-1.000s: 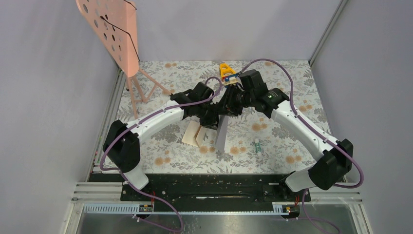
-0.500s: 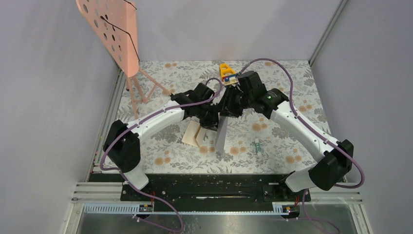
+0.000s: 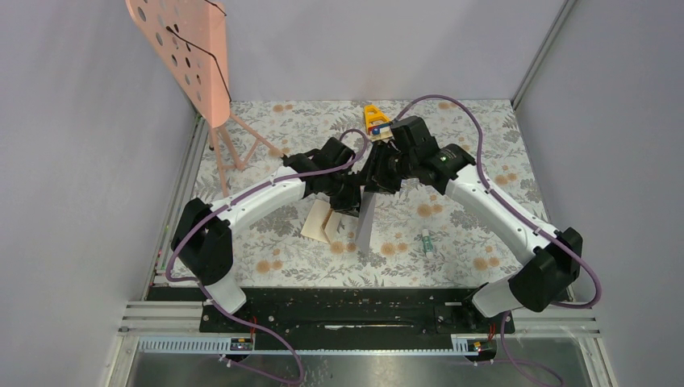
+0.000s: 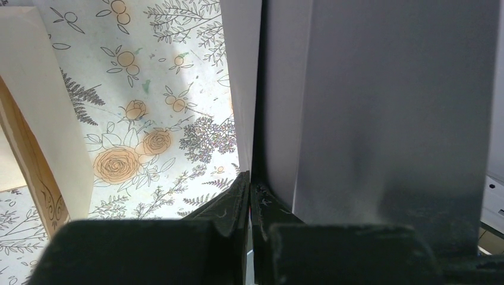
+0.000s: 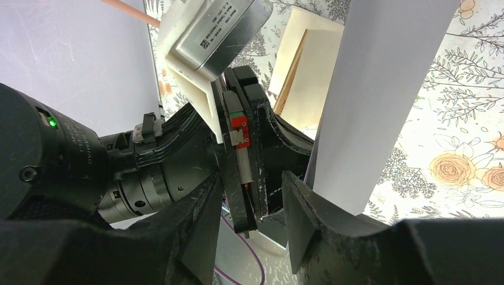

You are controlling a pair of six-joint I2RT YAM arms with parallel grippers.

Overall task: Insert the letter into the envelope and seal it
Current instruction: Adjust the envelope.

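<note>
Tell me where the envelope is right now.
In the top view, the envelope is held edge-on at mid-table, pinched in the left tool, just right of the tan folded sheet.

Overhead plus two wrist views.
Top camera is looking down; both wrist cameras are crowding the envelope [image 4: 380,107].

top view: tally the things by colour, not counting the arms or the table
grey-lilac: 1, envelope
tan: 1, creased sheet
pink: 1, perforated stand
yellow: 1, small object at the back
white and green: 1, small item
total: 5
</note>
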